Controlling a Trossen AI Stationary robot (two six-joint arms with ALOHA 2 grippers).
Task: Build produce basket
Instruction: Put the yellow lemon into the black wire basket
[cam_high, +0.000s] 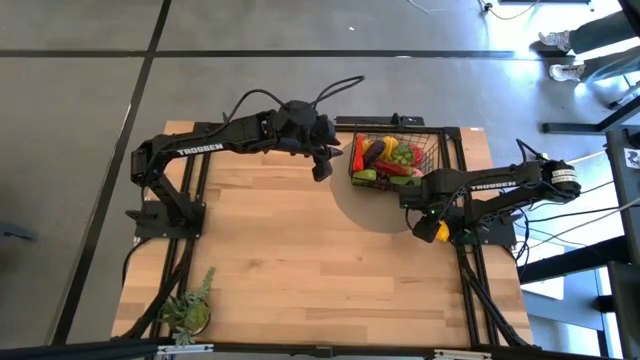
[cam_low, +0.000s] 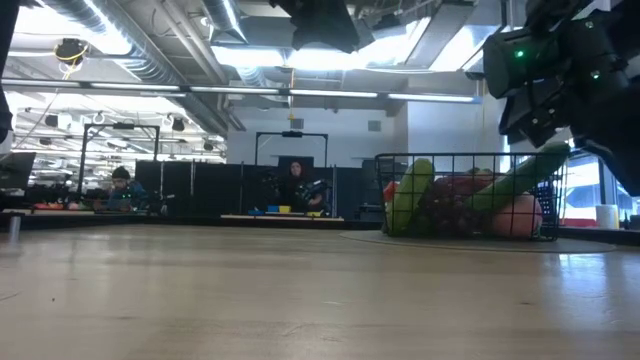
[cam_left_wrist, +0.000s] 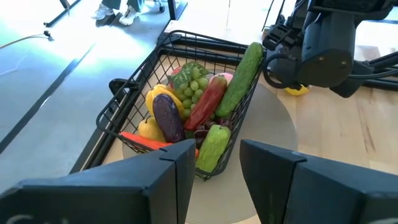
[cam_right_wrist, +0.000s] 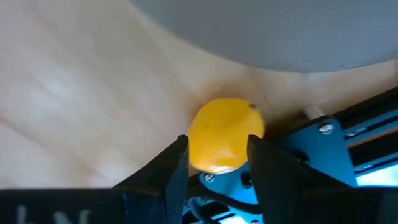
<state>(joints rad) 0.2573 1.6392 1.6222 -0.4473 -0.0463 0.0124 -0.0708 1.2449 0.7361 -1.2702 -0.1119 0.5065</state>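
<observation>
lemon (cam_right_wrist: 225, 134): lies on the table (cam_high: 300, 260) by the right arm's base, outside the basket (cam_high: 440, 150), just beyond the grey mat's edge
right gripper (cam_right_wrist: 214, 163): brought down over the lemon, fingers set either side of it; contact looks made, so it is judged clenched on the lemon, lift not yet seen
left gripper (cam_left_wrist: 210, 163): released, nothing between the fingers, held above the table beside the basket and aimed at it
basket: on the round grey mat (cam_left_wrist: 280, 130), packed with produce (cam_left_wrist: 193, 106): eggplant, grapes, peppers, carrot, cucumber sticking over the rim
handling: lemon is judged light, hard and smooth; rounded, so slip or roll-out is likely under an off-centre pinch
hold: best taken across the widest middle, fingers level
risk: little free room is left in the basket; a drop from low height onto the pile is advised
</observation>
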